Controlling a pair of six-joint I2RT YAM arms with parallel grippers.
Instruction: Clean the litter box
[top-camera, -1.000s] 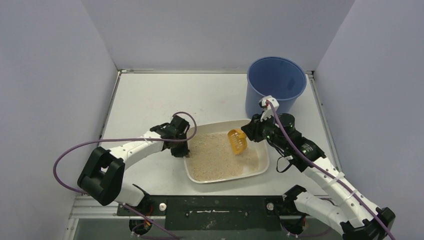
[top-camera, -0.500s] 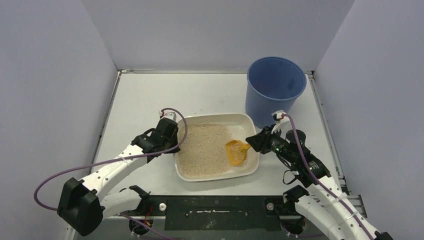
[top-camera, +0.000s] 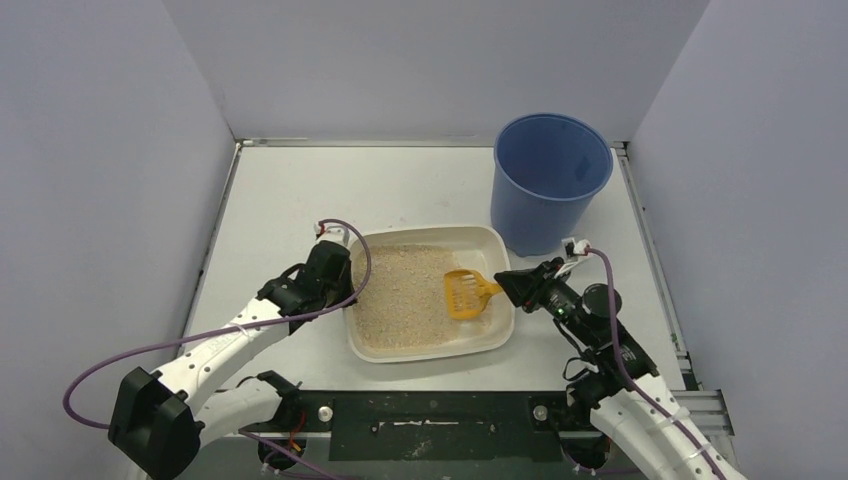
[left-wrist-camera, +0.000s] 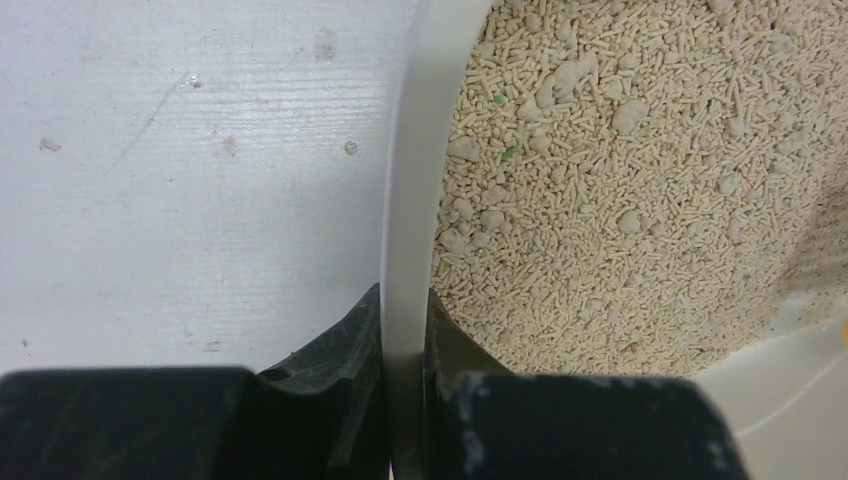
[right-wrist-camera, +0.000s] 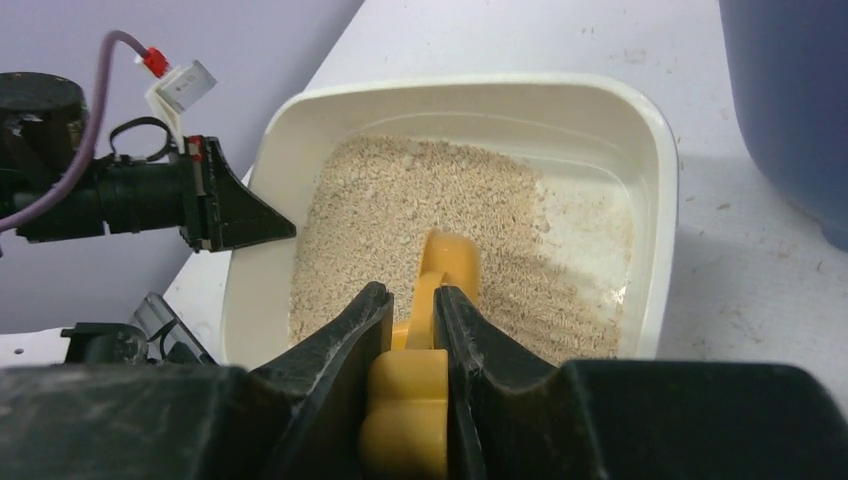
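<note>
Here the litter box (top-camera: 430, 236) sits on the table (top-camera: 290, 190), in the near half and roughly midway between the two arms, with its longer sides running left to right. Its beige litter (top-camera: 400, 295) lies thickest across the left and middle of the tray. Toward the right wall it thins to a dusting over the pale floor. The left wrist view shows pellets mixed with small lumps and a few green specks.

The left gripper (top-camera: 350, 288) has its fingers pressed onto the tray's left rim, one finger outside the wall and one inside against the litter, pinching the plastic between them. The right gripper (top-camera: 503, 285) hangs just outside the right rim and is clamped on the handle of the orange scoop (top-camera: 463, 295). The handle crosses that rim, and the slotted head lies low over the right part of the litter. Whether it touches the grains cannot be told.

A tall blue bucket (top-camera: 550, 180) stands upright on the table just beyond the tray's far right corner, close beside it. A purple cable (top-camera: 200, 340) trails along the left arm.
</note>
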